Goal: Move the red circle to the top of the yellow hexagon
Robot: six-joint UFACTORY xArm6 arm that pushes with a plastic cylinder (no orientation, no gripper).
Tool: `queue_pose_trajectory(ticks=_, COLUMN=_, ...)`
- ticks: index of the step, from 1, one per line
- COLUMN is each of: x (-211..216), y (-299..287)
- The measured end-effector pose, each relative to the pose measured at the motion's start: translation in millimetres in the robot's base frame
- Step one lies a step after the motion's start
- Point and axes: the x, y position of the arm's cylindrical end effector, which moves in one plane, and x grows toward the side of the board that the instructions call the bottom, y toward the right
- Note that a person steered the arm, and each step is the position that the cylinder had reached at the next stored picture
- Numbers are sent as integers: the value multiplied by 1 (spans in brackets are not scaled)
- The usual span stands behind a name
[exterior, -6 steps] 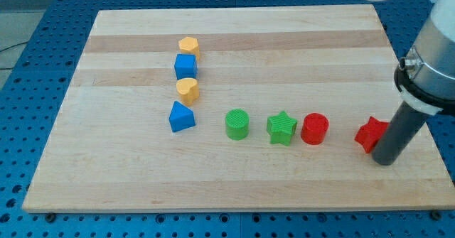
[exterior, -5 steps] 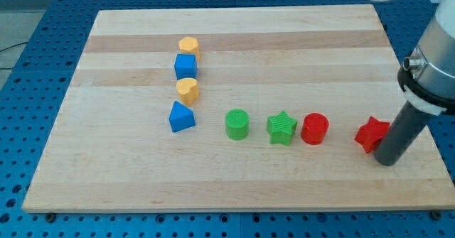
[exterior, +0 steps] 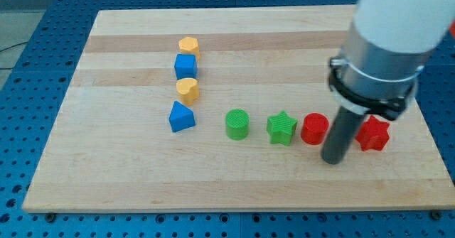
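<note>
The red circle (exterior: 313, 128) lies on the wooden board at the view's lower right. The yellow hexagon (exterior: 188, 47) sits at the top of a column of blocks left of centre. My tip (exterior: 332, 160) rests on the board just below and right of the red circle, between it and a red star (exterior: 374, 133). The rod partly hides the star's left side.
Below the yellow hexagon stand a blue cube (exterior: 185, 67), a yellow heart-like block (exterior: 187, 90) and a blue triangle (exterior: 181, 116). A green circle (exterior: 237, 123) and a green star (exterior: 281, 128) lie left of the red circle. The board's right edge (exterior: 419, 110) is near.
My tip has moved left, from the right of the red star to its left, beside the red circle. The blocks have not visibly moved.
</note>
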Motion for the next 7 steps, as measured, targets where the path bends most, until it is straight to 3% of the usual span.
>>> queue_pose_trajectory(ticks=1, x=-20, y=-21)
queue_pose_trajectory(ticks=5, x=-167, y=-25)
queue_pose_trajectory(ticks=7, x=-114, y=-12)
